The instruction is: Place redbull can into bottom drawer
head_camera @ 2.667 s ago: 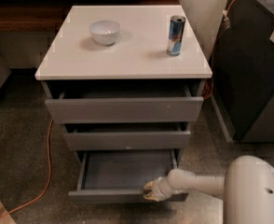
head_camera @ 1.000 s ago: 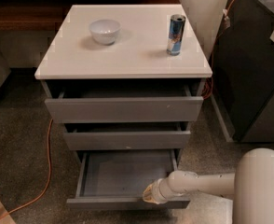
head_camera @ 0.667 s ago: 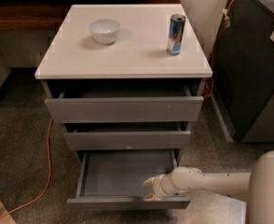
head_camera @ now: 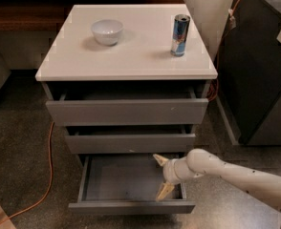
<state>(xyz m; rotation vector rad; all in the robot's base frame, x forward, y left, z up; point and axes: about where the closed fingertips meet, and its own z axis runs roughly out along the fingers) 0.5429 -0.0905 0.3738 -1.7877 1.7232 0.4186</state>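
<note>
Redbull can (head_camera: 180, 35): we list one slim can with blue and silver panels, standing upright on the right front part of the counter, well apart from the gripper.
Bottom drawer (head_camera: 131, 207): we find it standing open, the lowest of three, its grey tray showing and its flat front nearest the camera.
Gripper (head_camera: 162, 175): we see it low down, over the right side of the bottom drawer's tray. Its two tan fingers are spread wide, one toward the back of the tray and one toward the front, and nothing is held between them.
Arm (head_camera: 236, 175): white, reaching in from the lower right corner toward the drawer.
Middle drawer (head_camera: 131, 142): grey, out a little, with a dark gap above its front.
Top drawer (head_camera: 126, 111): grey, the tallest front, also out a little.
Counter (head_camera: 131, 56): we note a white flat top carrying the can and a bowl.
Bowl (head_camera: 107, 31): white, upright, on the left rear part of the counter, well apart from the can.
Cable (head_camera: 47, 175): orange, lying on the speckled floor to the left of the drawers.
Cabinet (head_camera: 260, 70): dark, standing at the right of the counter.
</note>
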